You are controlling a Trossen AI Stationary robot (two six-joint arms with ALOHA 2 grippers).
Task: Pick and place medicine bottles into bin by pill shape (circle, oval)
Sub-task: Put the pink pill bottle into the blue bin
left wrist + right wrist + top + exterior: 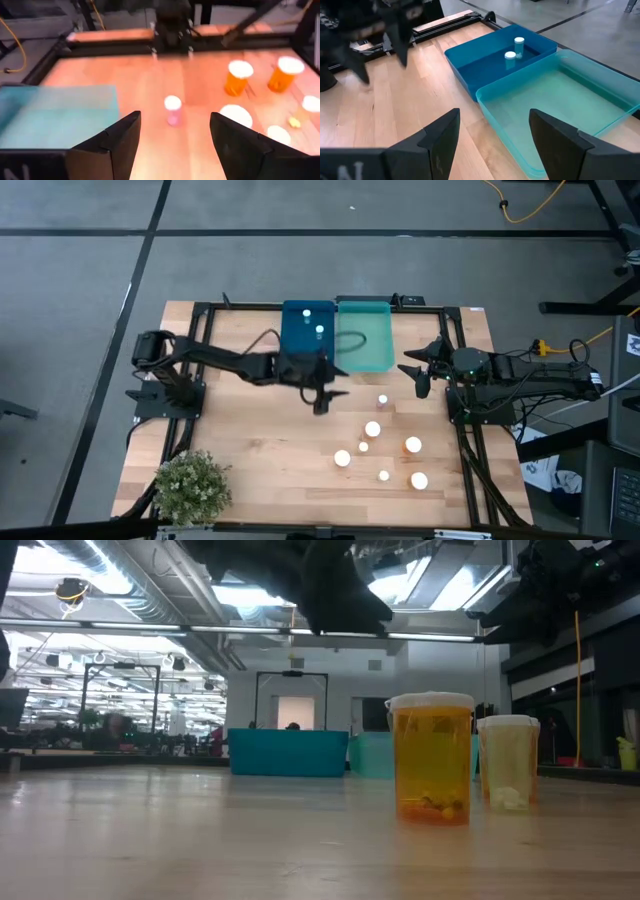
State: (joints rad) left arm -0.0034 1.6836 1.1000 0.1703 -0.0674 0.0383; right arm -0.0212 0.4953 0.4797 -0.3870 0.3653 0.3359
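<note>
Just in front of the blue bin (307,330), the left gripper (322,396) is held above the table (250,450) with fingers spread wide and empty. Two medicine bottles (512,49) are seen inside that bin, the rest scattered right of the gripper. The right gripper (421,378), apparently parted and empty, is parked beside the teal bin (364,340).

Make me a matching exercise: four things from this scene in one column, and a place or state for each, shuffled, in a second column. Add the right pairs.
Column one:
1. blue bin
2. teal bin
3. left gripper
4. pink bottle

Column two:
A. standing on bare wood, in front of the bins
B. holds two white-capped bottles
C. holds no bottles
D. open, above the table, in front of the blue bin

Pairs: 1-B, 2-C, 3-D, 4-A
</note>
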